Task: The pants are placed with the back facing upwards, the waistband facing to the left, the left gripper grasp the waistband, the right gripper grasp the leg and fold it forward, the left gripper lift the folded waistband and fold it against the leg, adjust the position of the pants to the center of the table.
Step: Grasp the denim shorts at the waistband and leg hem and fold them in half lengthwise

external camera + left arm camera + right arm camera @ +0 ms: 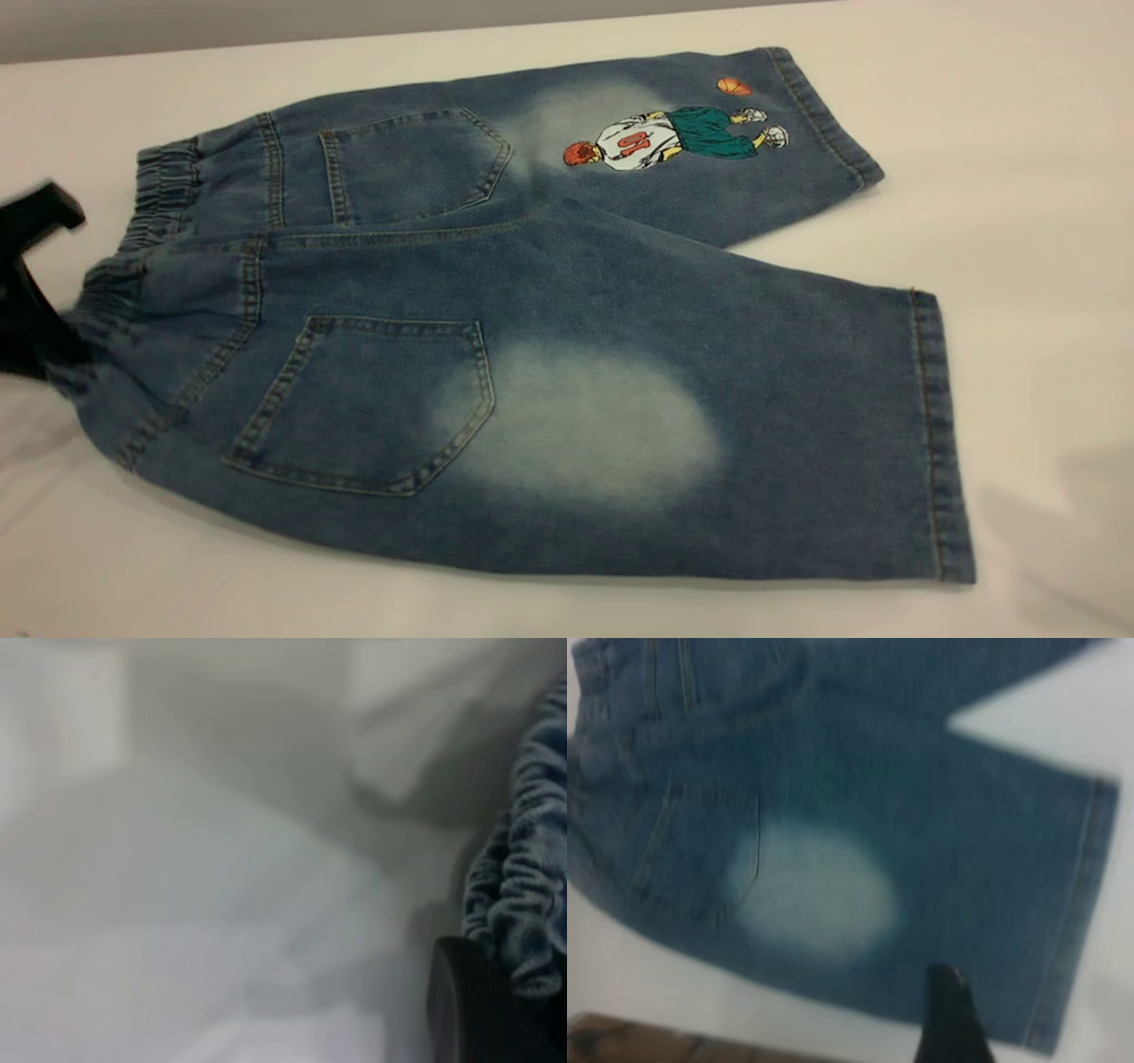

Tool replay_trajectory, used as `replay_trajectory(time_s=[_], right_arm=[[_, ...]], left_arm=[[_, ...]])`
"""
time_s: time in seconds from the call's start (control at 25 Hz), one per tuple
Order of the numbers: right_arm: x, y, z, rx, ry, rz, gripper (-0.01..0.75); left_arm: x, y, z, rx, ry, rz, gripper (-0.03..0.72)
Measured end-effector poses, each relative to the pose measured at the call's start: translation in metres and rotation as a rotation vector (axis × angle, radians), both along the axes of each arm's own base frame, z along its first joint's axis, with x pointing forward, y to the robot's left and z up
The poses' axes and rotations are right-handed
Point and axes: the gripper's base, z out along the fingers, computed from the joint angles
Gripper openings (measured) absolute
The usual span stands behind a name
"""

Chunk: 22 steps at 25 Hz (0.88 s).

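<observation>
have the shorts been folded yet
No, the pants lie flat and spread on the table, both legs and both back pockets showing.

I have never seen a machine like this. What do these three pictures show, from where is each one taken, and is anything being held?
This is a robot with two arms working at a white table. The big picture comes from an outside camera. It shows blue denim shorts lying flat, back side up, waistband toward the left.

The other two pictures come from small cameras on the arms' wrists. The left one shows the left end effector, a black part, right at the gathered waistband; outside, the same part is the black shape at the left edge. Whether it already grips the cloth cannot be told.

The right one looks down on the plain leg; the dark tip at the bottom is the right end effector, holding nothing.
</observation>
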Motion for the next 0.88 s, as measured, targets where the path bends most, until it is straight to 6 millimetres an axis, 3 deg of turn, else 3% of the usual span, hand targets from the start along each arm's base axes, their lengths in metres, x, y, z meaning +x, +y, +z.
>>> replay_trajectory(time_s=[0.32, 0.56, 0.88], right_arm=[[-0.01, 0.003, -0.053, 0.117, 0.216, -0.123, 0.381], [-0.017, 0.004, -0.086, 0.125, 0.374, -0.15, 0.381], [-0.003, 0.012, -0.111, 0.183, 0.444, -0.121, 0.381]], left_arm=[[0.0, -0.003, 0.039, -0.001, -0.11, -0.042, 0.114], [-0.002, -0.005, 0.041, -0.016, -0.105, -0.079, 0.114], [0.001, -0.007, 0.042, -0.038, -0.134, -0.081, 0.114]])
